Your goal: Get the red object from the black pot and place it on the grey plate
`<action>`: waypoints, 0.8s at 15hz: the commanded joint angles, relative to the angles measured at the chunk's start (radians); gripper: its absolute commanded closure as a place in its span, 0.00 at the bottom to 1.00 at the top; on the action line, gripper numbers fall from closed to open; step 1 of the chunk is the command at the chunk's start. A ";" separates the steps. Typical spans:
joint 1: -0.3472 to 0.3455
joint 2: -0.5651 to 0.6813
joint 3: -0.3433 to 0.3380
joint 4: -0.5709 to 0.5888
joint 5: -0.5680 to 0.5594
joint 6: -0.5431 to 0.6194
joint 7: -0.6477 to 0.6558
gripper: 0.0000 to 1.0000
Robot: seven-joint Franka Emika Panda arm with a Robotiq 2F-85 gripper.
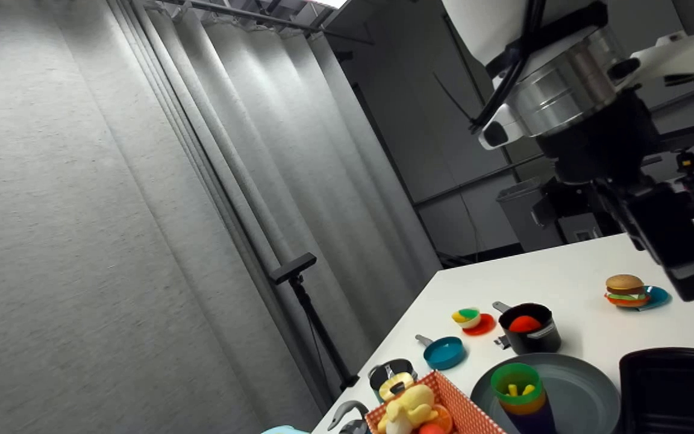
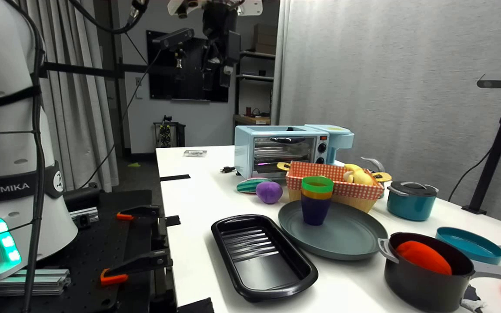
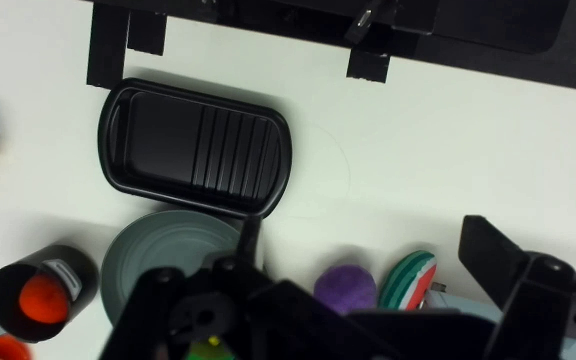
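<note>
The jaws gape wide, empty, I'd guess to straddle the red object (image 2: 424, 257) inside the black pot (image 2: 420, 288), just beside the grey plate (image 2: 350, 228), well in from the robot-side edge of the bench (image 3: 443, 150).

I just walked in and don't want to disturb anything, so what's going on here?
A robot arm is meant to move the red object from the black pot to the grey plate, but isn't handling anything right now. Its end effector hangs open and empty above the white table. The red object sits inside the pot, and a stack of cups stands on the plate.
</note>
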 commanded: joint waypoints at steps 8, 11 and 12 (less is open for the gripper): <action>-0.120 0.132 -0.021 -0.017 -0.120 0.281 0.200 0.00; -0.106 0.127 -0.031 -0.022 -0.097 0.262 0.168 0.00; -0.106 0.129 -0.030 -0.021 -0.097 0.263 0.172 0.00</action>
